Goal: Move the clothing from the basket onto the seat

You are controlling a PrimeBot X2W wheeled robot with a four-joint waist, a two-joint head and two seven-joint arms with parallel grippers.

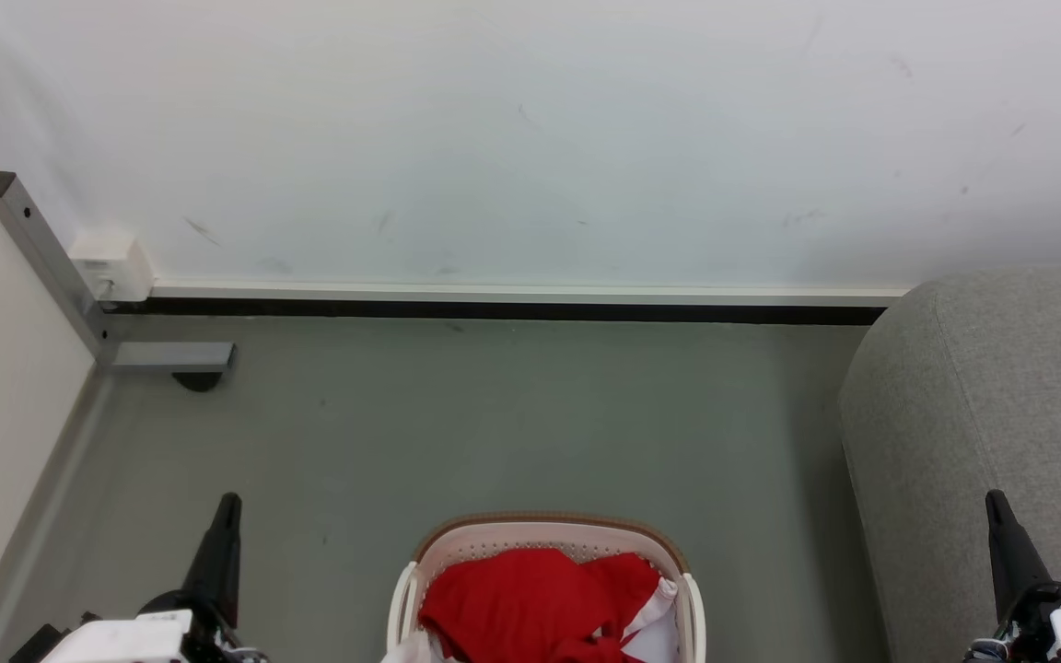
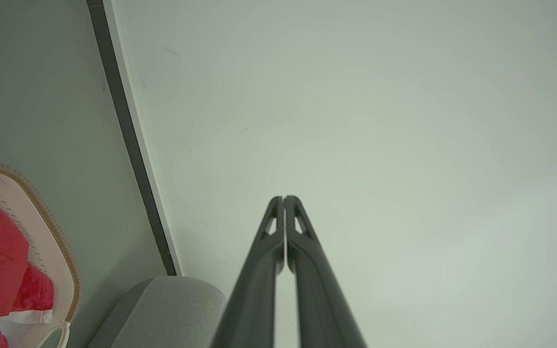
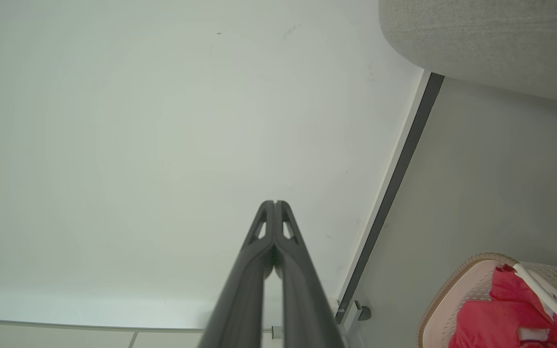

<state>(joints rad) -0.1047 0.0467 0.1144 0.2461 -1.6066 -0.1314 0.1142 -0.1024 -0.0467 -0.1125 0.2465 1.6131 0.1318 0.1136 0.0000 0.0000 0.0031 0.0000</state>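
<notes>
Down at the bottom centre of your head view, the basket [image 1: 549,527] sits on the grey floor [image 1: 494,414], with red and white clothing [image 1: 530,599] heaped inside it. The seat [image 1: 982,414] stands off to its right, near but apart, and runs back to the white wall [image 1: 530,138]. Your left pincer [image 2: 284,199] is pressed together on nothing and points at that wall. Your right pincer [image 3: 275,203] is pressed together too, empty, and shows against the seat's fabric.

Plain white wall [image 1: 530,138] with a few scuffs, black skirting strip [image 1: 494,311] underneath, dull grey-green floor [image 1: 494,414], grey metal post [image 1: 48,262] far left.
</notes>
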